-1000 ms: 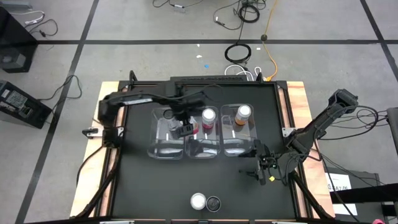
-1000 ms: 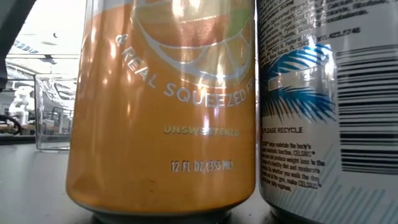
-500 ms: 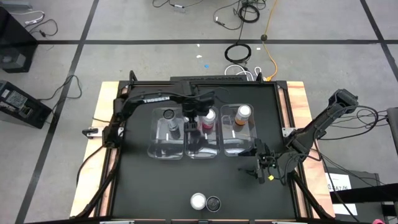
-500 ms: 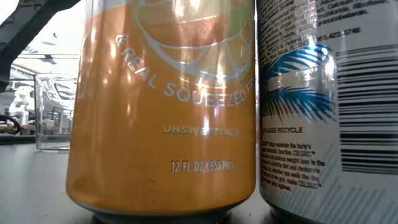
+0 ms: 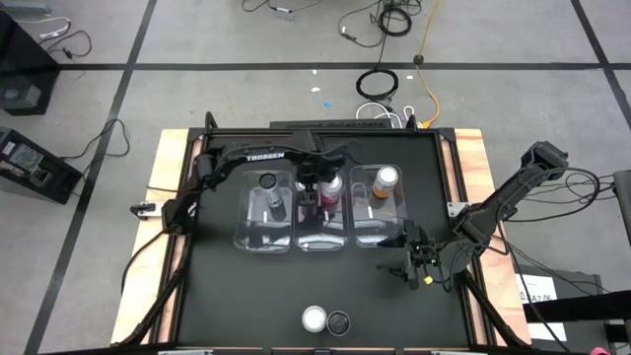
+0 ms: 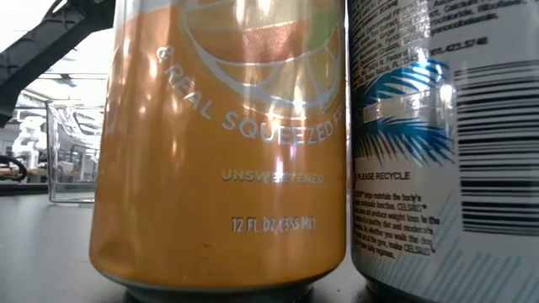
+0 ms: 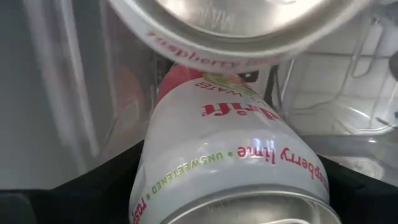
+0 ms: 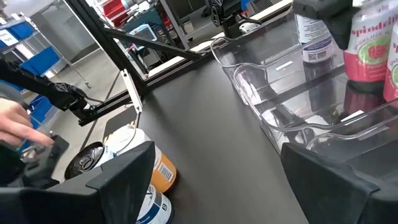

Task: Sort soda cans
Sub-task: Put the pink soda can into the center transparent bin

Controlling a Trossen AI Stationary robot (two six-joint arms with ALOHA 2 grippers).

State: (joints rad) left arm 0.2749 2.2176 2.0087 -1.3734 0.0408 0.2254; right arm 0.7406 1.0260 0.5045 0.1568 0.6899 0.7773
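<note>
Left pincer grips a pink can over the middle bin, frame centre; it could knock the standing pink can. Right pincer gapes idle.

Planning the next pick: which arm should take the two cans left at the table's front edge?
Right. The right gripper waits open and empty, nearer the orange aluminium can and dark can. The left gripper is over the middle clear plastic bin, holding a pink-red can.
</note>
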